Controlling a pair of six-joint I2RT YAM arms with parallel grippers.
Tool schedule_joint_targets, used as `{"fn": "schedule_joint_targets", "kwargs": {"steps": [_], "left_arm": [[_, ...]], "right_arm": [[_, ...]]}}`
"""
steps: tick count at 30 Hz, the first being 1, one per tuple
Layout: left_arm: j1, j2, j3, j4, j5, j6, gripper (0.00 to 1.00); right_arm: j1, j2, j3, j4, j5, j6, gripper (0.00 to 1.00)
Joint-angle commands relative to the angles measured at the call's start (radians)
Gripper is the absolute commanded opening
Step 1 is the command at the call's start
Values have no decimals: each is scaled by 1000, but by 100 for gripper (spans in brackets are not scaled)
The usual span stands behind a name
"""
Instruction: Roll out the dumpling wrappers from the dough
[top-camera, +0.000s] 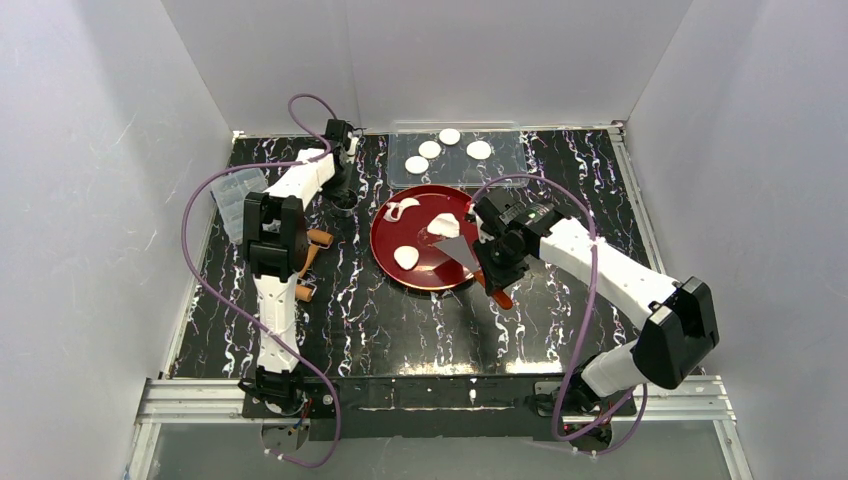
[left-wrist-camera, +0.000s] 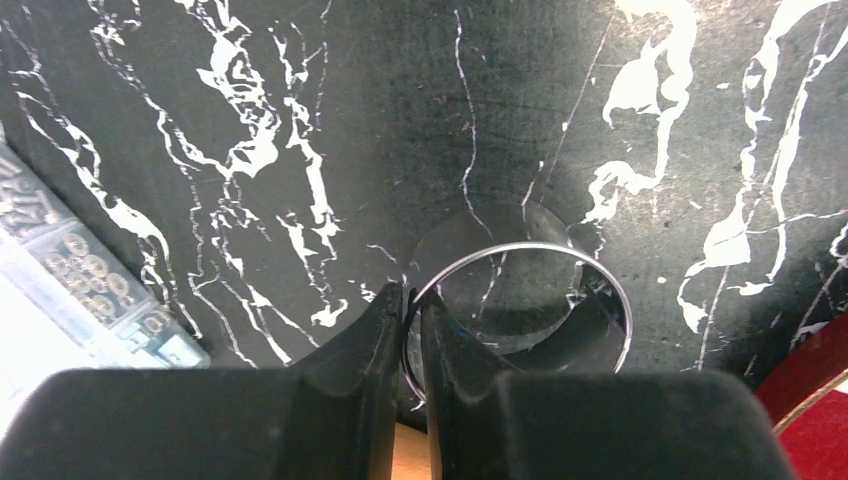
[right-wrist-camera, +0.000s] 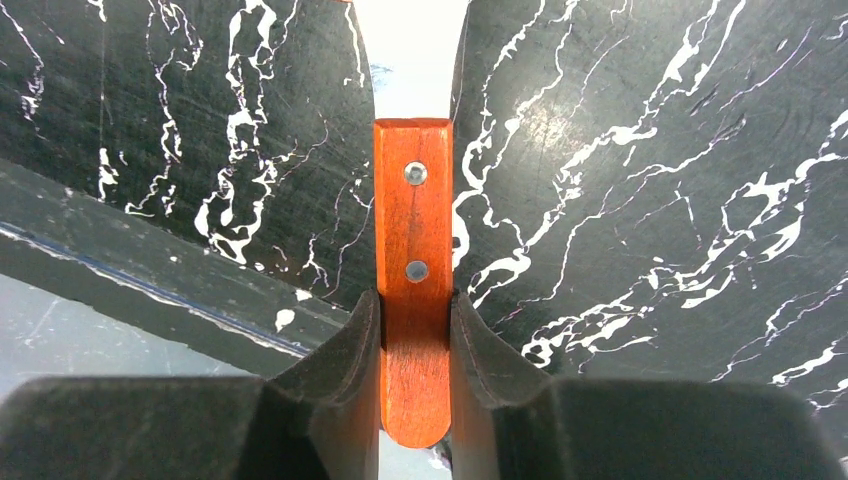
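Several round white dumpling wrappers (top-camera: 430, 149) lie in a clear tray (top-camera: 505, 165) at the back. On the red plate (top-camera: 390, 238) sit dough pieces (top-camera: 443, 225) and a ragged scrap (top-camera: 402, 208). My right gripper (top-camera: 497, 262) (right-wrist-camera: 413, 310) is shut on the orange wooden handle (right-wrist-camera: 413, 220) of a scraper. Its metal blade (top-camera: 455, 250) lies over the plate's right side, next to the dough. My left gripper (top-camera: 343, 197) (left-wrist-camera: 412, 300) stands left of the plate, shut on the rim of a metal ring cutter (left-wrist-camera: 590, 275) that rests on the table.
A clear plastic container (top-camera: 230, 200) (left-wrist-camera: 60, 290) sits at the table's left edge. Orange-brown wooden parts (top-camera: 318, 240) show from behind the left arm. The plate's red edge (left-wrist-camera: 820, 420) is close to the right of the ring cutter. White walls enclose three sides.
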Motion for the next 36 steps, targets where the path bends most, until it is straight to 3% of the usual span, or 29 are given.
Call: {"fn": "schedule_joint_targets", "kwargs": {"steps": [1,3,8,12,15,20,25,36], "left_arm": [[-4,-33,-26,13,33,-17,15],[-4,-31,-36,9,37,-20,19],[-4,-63,-60,5,43,-22,46],[-9,-141,-74,-9,43,-23,58],[-30,-270,-150,0,45,-45,61],[-96,-440,-365,-6,212,-137,70],[-145,-434,-484,-2,275,-212,73],[-153,-347,-522,27,335,-298,71]], "right_arm": [[26,3,26,43,49,-66,1],[28,20,32,35,65,-79,1],[31,55,54,10,115,-108,1],[32,61,57,12,147,-132,1],[35,67,51,32,158,-166,1],[47,84,49,59,149,-284,1],[52,160,103,19,178,-301,1],[63,258,120,47,256,-287,1]]}}
